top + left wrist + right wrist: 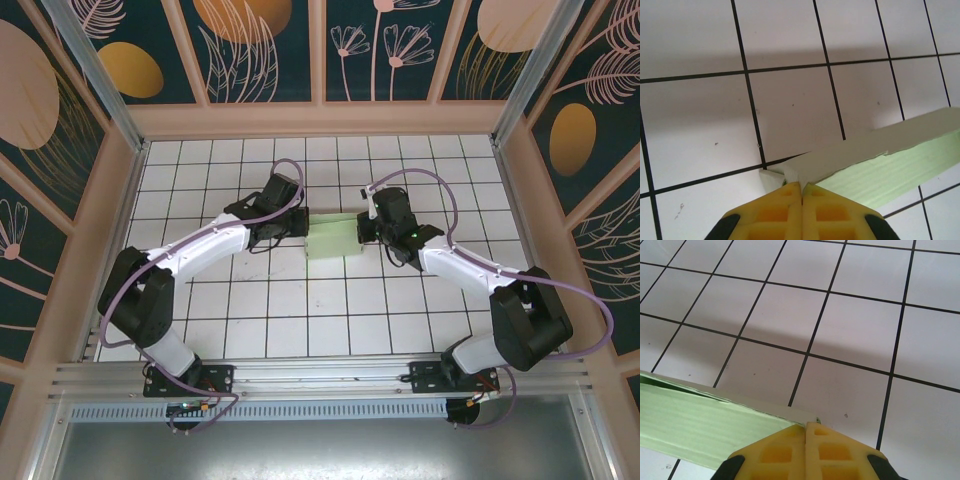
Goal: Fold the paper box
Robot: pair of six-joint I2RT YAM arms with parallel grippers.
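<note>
desk: where is the paper box in this shot?

operator: from above, i see the paper box [333,240] held above the white tiled table [250,320], about mid-table and between my two arms. it is a pale green squarish shape with a lighter strip along its far side.

desk: and the left gripper?

operator: my left gripper [298,226] meets the box's left end. on its wrist camera the yellow fingers [775,215] are pressed flat together with a corner of the pale card pinched at their tips. the green card runs off to the right, lifted above the tiles.

desk: the right one?

operator: my right gripper [364,233] sits at the box's right end. its wrist view shows the jaws closed tight too, with the box's corner caught at the tips and the green wall stretching away to the left.
</note>
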